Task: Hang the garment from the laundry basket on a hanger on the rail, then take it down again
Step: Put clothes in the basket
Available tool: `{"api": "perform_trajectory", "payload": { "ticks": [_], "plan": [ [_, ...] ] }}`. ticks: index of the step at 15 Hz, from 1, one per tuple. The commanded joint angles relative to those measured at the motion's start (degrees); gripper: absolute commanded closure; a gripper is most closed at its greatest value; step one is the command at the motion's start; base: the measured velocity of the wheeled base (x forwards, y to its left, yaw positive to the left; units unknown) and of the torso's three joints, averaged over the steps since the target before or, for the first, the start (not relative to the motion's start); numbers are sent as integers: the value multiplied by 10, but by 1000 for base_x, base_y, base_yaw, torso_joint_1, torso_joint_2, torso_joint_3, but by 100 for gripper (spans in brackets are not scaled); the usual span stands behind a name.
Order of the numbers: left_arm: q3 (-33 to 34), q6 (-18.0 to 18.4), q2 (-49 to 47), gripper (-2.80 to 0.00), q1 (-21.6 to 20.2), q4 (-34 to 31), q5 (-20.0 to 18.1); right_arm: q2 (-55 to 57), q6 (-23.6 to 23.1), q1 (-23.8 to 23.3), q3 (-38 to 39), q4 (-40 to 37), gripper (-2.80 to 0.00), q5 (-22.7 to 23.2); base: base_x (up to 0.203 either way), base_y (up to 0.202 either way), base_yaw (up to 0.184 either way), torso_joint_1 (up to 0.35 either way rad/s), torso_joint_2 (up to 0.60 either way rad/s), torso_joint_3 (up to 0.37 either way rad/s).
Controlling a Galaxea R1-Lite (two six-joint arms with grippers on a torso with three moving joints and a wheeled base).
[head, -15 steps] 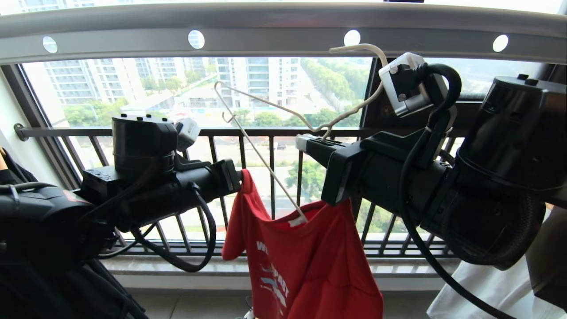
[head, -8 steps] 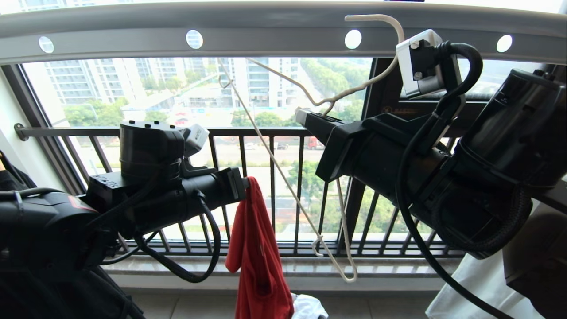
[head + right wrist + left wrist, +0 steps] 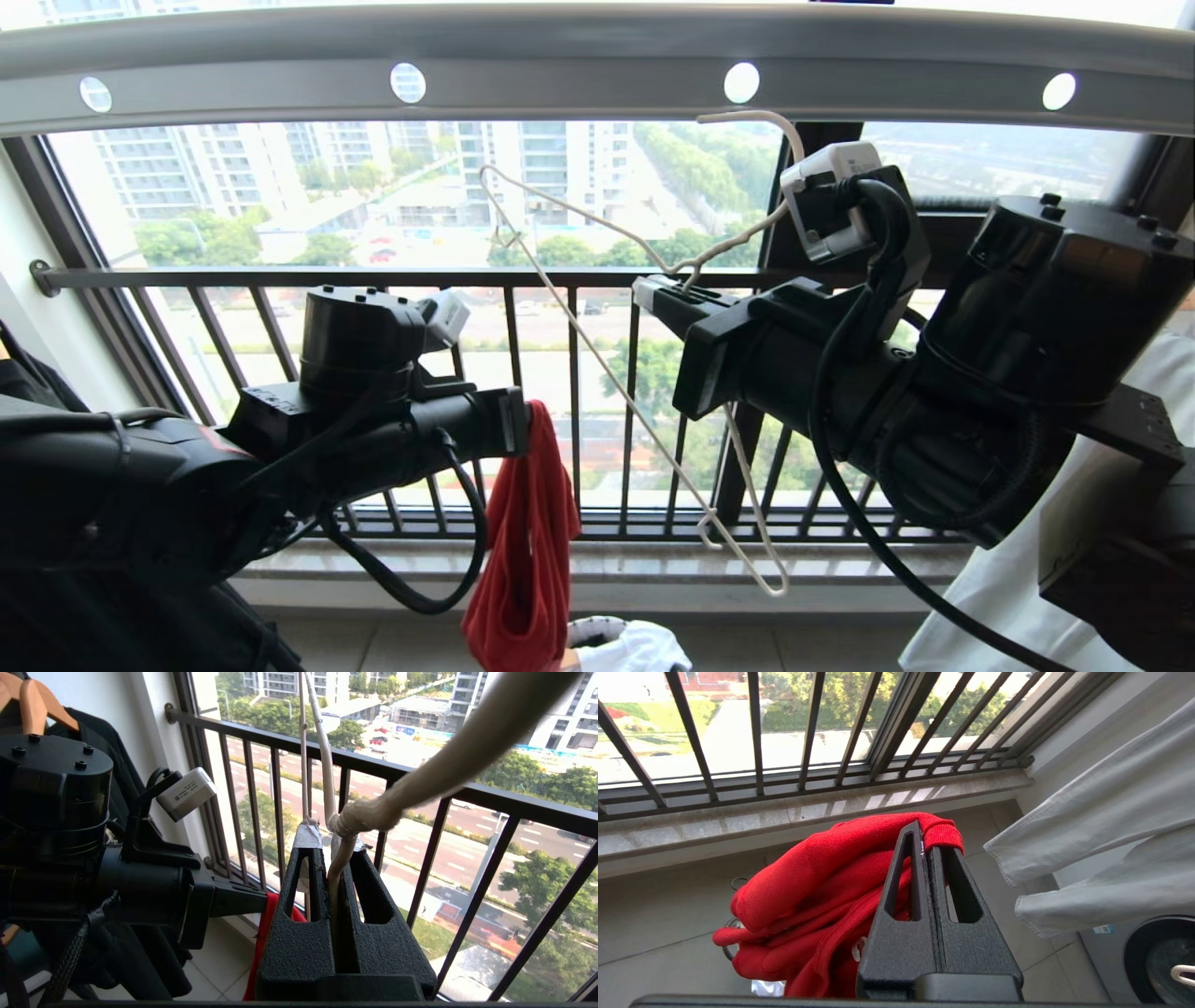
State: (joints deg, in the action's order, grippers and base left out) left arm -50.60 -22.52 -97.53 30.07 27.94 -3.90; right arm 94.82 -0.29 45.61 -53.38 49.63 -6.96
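Observation:
The red garment [image 3: 523,560] hangs bunched from my left gripper [image 3: 525,422], which is shut on a hem fold of the garment [image 3: 808,872] at its fingertips [image 3: 920,828]. It is clear of the hanger. My right gripper [image 3: 644,291] is shut on the thin off-white hanger [image 3: 719,250] just below its twisted neck [image 3: 369,812], and holds it up to the right of the left gripper. The hanger's hook sits just under the grey rail [image 3: 579,51] and is not over it. Its bare wire frame slants down towards the sill. The laundry basket is partly hidden below the garment.
The dark window railing [image 3: 280,278] runs close behind both grippers. A white cloth [image 3: 1008,597] hangs at the right, above a washing machine [image 3: 1157,956]. A black garment on a wooden hanger [image 3: 32,700] hangs at the far left. White fabric [image 3: 635,649] lies in the laundry basket below.
The garment has slipped off the hanger's arm and now hangs from my left gripper alone, which has sunk and shifted right. The right gripper lifted the hanger, then lowered it.

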Motion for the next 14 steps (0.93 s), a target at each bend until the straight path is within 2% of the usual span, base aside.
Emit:
{"api": "perform_trajectory", "payload": {
  "ticks": [1, 4, 8, 10, 14],
  "plan": [
    [0, 29, -51, 0, -3, 5, 35, -2, -3, -24, -1, -16, 0, 0, 0, 0, 0, 0, 0, 0],
    [-1, 85, -138, 0, -14, 18, 98, -23, -29, -42, 6, -40, 0, -1, 0, 0, 0, 0, 0, 0],
    [1, 140, -266, 0, -33, 105, 133, -47, -45, -56, 9, -49, 0, -1, 0, 0, 0, 0, 0, 0],
    [2, 161, -303, 0, -37, 136, 144, -51, -60, -60, 14, -49, 0, -1, 0, 0, 0, 0, 0, 0],
    [10, 175, -347, 0, -22, 149, 145, -66, -95, -59, 36, -49, 0, 2, 0, 0, 0, 0, 0, 0]
  ]
}}
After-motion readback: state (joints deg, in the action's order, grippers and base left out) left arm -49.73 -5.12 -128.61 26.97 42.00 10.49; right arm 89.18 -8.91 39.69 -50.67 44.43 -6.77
